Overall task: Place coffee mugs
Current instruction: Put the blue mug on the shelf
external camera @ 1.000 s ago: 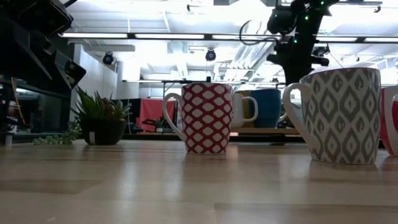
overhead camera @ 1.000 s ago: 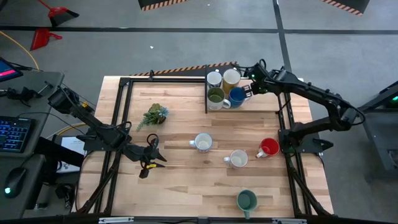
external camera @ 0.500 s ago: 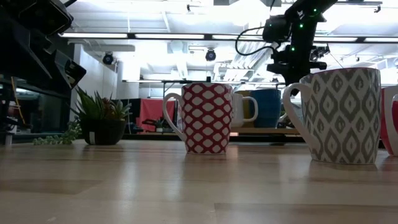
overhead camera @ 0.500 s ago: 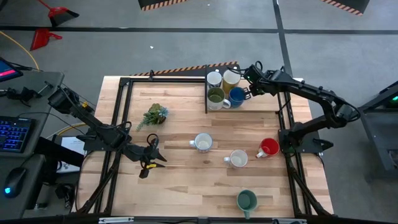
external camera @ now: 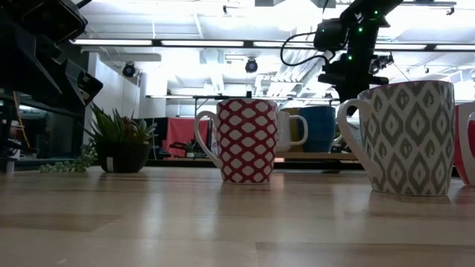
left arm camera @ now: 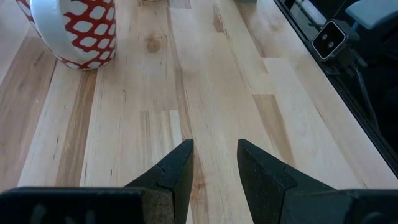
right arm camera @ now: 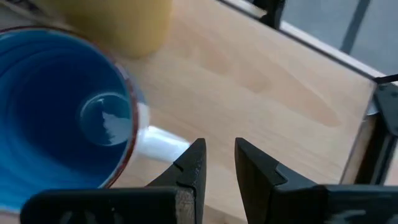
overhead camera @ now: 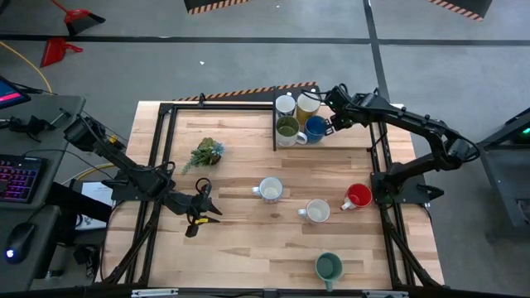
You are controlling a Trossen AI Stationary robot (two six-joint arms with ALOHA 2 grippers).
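Four coffee mugs stand bunched at the table's far edge: white point(overhead camera: 285, 105), cream point(overhead camera: 308, 102), olive point(overhead camera: 287, 127) and blue point(overhead camera: 315, 127). My right gripper point(overhead camera: 332, 117) hovers just right of the blue mug point(right arm camera: 59, 118), pointing steeply down, open by a narrow gap with only bare wood in it. Mid-table stand a red-lattice mug point(overhead camera: 271, 189), a grey-patterned mug point(overhead camera: 317, 211), a red mug point(overhead camera: 358, 196) and, near the front edge, a teal mug point(overhead camera: 329, 266). My left gripper point(overhead camera: 204, 209) waits open over bare wood at the left. My right gripper has one fingertip point(right arm camera: 194, 163) right at the outer end of the blue mug's white handle point(right arm camera: 158, 139); whether it touches the handle, I cannot tell. Nothing lies between the fingers. The mug stands upright on a raised wooden shelf.
A leafy plant sprig point(overhead camera: 205, 153) lies far left of the mugs. Black frame rails point(overhead camera: 275, 132) border the bunched mugs and run along both table sides point(overhead camera: 381, 165). Bare wood lies between my left gripper point(left arm camera: 214, 168) and the red-lattice mug point(left arm camera: 81, 31).
My right gripper has sunk a little and rolled slightly beside the blue mug, and is still moving slowly. No mug has moved.
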